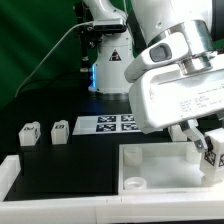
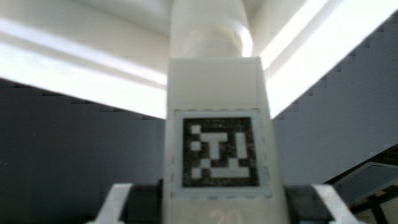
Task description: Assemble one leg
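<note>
While my hand (image 1: 208,147) is clamped tight on the small white plastic block-like leg (image 1: 214,158), I've got it sitting low over the exterior view's right end of the large white slab with round corner sockets (image 1: 155,160). Can't honestly tell whether the leg touches the slab or just hangs above it, my own arm blocks too much.

From the wrist view it's clearer: the leg (image 2: 217,120) stands straight between my two fingers (image 2: 121,205), one on each side, with its black-and-white square tag facing the camera. So yeah, hand (image 2: 217,205) is closed on it, no gap I can see.

Over on the exterior view's left, the spare white tagged pegs (image 1: 60,130) sit loose on the black counter (image 1: 50,100), well apart from me. The marker board (image 1: 108,123) lies flat between them and my arm, behind the slab. One round socket (image 1: 133,183) shows at the slab's near corner.
</note>
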Robot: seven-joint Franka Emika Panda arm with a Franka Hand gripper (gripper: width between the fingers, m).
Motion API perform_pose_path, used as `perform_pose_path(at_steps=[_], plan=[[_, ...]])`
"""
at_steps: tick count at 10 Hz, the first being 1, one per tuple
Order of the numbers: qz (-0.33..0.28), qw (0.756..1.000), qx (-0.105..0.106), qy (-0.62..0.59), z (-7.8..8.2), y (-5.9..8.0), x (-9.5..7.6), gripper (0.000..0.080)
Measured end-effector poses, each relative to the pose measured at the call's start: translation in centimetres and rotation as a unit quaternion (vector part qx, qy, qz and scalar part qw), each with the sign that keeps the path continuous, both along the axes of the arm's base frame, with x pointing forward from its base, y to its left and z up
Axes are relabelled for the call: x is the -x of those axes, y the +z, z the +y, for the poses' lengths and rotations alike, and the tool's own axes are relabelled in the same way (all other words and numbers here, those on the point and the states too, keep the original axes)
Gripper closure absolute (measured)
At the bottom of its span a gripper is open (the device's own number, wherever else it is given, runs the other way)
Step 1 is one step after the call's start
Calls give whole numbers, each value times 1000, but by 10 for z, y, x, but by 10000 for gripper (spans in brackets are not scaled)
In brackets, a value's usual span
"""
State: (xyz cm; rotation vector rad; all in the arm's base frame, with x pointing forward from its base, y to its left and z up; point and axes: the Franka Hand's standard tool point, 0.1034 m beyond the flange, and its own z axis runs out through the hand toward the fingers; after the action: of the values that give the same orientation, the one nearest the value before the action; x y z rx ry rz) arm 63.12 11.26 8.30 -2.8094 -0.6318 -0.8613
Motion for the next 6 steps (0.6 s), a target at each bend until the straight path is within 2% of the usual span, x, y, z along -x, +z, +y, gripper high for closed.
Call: perform_pose_path(at_steps=[5,6], plan=[[-31,999,-7,-4,1,-1,-3,506],[-31,999,-6,-4,1,-1,-3,281]])
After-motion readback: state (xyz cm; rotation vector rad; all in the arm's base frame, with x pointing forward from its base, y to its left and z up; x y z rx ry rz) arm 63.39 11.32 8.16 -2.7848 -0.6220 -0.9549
